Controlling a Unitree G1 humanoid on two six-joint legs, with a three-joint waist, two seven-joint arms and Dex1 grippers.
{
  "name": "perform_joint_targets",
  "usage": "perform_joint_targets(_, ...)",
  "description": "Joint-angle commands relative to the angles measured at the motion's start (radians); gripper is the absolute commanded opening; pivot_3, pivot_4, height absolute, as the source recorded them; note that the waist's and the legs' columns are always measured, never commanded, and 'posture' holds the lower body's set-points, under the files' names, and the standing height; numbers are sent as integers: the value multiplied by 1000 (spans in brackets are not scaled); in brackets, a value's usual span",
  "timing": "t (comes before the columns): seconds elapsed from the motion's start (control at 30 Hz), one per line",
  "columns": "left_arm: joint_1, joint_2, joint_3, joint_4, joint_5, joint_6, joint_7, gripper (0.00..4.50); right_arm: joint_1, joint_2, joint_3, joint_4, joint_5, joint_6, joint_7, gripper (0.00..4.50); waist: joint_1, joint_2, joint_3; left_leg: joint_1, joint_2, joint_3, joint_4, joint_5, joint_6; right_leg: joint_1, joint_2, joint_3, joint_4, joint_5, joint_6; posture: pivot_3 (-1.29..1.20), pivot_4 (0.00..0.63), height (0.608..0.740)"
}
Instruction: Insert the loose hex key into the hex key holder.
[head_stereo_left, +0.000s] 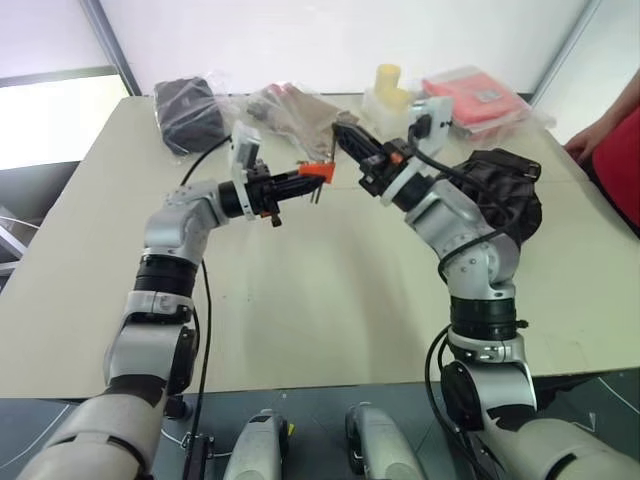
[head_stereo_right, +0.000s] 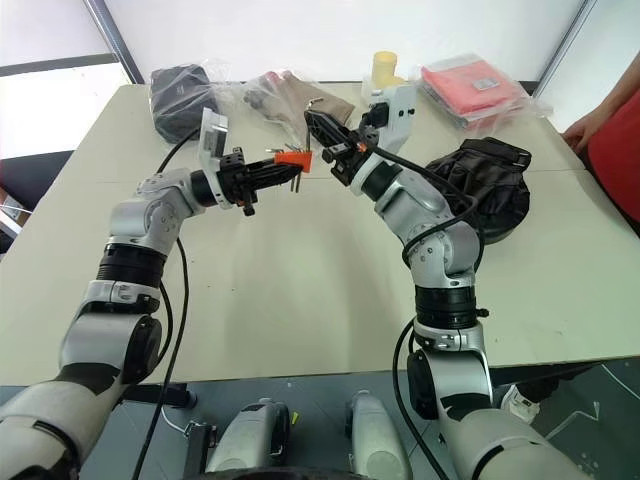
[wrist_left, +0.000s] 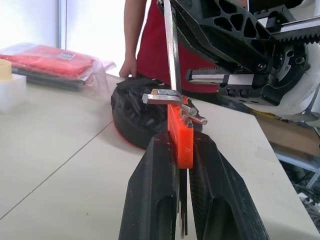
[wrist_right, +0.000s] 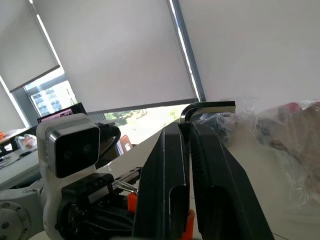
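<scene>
One hex key holder (head_stereo_left: 318, 172), a small orange-red block, is clamped between the two black fingers of the left gripper (head_stereo_left: 300, 180), held in the air above the middle of the table (head_stereo_left: 330, 300). In the left wrist view three short grey key ends can be counted sticking out of the block's top, though more may be hidden behind them. One loose hex key (wrist_right: 206, 107) is pinched in the closed right gripper (head_stereo_right: 318, 128); its bent end shows past the fingertips in the right wrist view, and its long shaft runs down to the top of the holder, at or just beside the bunched keys. Whether its tip has entered a slot cannot be told.

The two grippers meet tip to tip over the table's centre. Beneath them and toward the near edge the tabletop is bare and open. The clutter lies along the far edge: one dark bag (head_stereo_left: 188, 113) in plastic at the far left corner, one clear bag of brownish items (head_stereo_left: 290, 102), one yellow roll on a white box (head_stereo_left: 388, 82), and one red plastic-wrapped packet (head_stereo_left: 478, 100) at the far right. One black bag (head_stereo_left: 505, 195) lies by the right arm. A person in red (head_stereo_left: 622, 150) stands at the table's right edge, one hand resting on it.
</scene>
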Motion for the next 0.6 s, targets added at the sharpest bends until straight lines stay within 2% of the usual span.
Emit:
perform_joint_targets(0.03, -11, 1, 28, -55, -24, -27, -9, 0, -24, -7, -18, 0, 2, -19, -9, 731, 0, 0, 0, 0, 0, 0, 0, 0, 0, 0, 0, 0, 0, 0, 0, 0, 150, 740)
perform_joint_targets(0.1, -8, 1, 28, -55, -23, -28, -8, 0, -29, -7, -19, 4, -2, -25, -15, 1464, 0, 0, 0, 0, 0, 0, 0, 0, 0, 0, 0, 0, 0, 0, 0, 0, 150, 740)
perform_joint_targets(0.27, -6, 1, 27, -57, -22, -31, -6, 0, -37, -10, -19, 8, -6, -32, -17, 4131, 0, 0, 0, 0, 0, 0, 0, 0, 0, 0, 0, 0, 0, 0, 0, 0, 150, 740)
perform_joint_targets(0.3, -6, 0, 27, -56, -21, -31, -6, 0, -39, -11, -19, 9, -6, -34, -17, 4393, 0, 0, 0, 0, 0, 0, 0, 0, 0, 0, 0, 0, 0, 0, 0, 0, 150, 740)
perform_joint_targets(0.47, 2, 3, 25, -54, -15, -36, -2, 0, -65, -57, -43, -5, 26, -35, 37, 4393, 1, 0, 0, 0, 0, 0, 0, 0, 0, 0, 0, 0, 0, 0, 0, 0, 150, 740)
perform_joint_targets(0.6, 59, 30, 28, -93, -21, 13, 12, 0, -13, -227, 6, -115, 61, 11, 249, 4393, 4, 1, 0, 0, 0, 0, 0, 0, 0, 0, 0, 0, -1, 0, 0, 0, 150, 740)
